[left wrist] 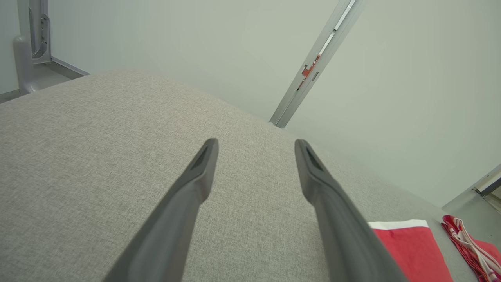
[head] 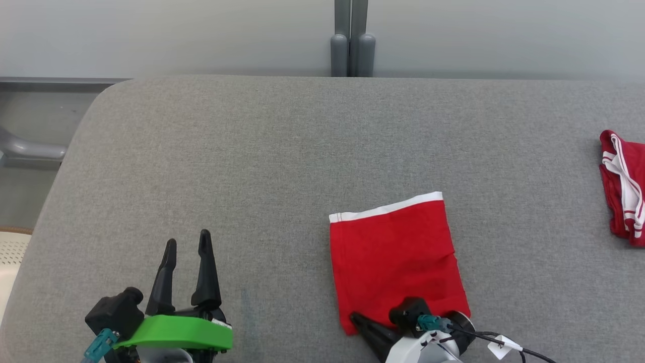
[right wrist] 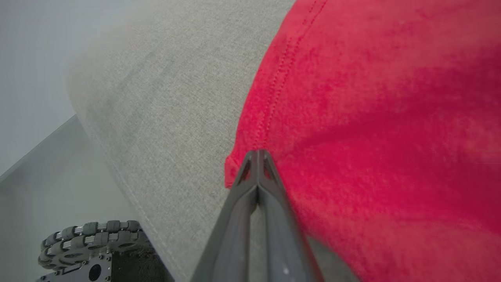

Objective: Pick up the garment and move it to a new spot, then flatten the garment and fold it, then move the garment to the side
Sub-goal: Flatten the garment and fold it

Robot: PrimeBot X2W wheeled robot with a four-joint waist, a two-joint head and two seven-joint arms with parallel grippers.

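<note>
Garment (head: 393, 257) lies folded on the table (head: 252, 151), at 5 o'clock in the head view. Right gripper (head: 355, 318) is pinched tight on its 7 o'clock corner; left gripper (head: 187, 238) gapes wide, empty, at 7 o'clock.

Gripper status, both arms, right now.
Left gripper: open, holding nothing.
Right gripper: shut on the near corner of the folded red garment.

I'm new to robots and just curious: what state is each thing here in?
folded garment: lying flat on the table, white band on the far side.
second garment: folded, far to the right.
left gripper: jaws open, empty, above the table.
right gripper: jaws shut at the folded garment's near corner.
</note>
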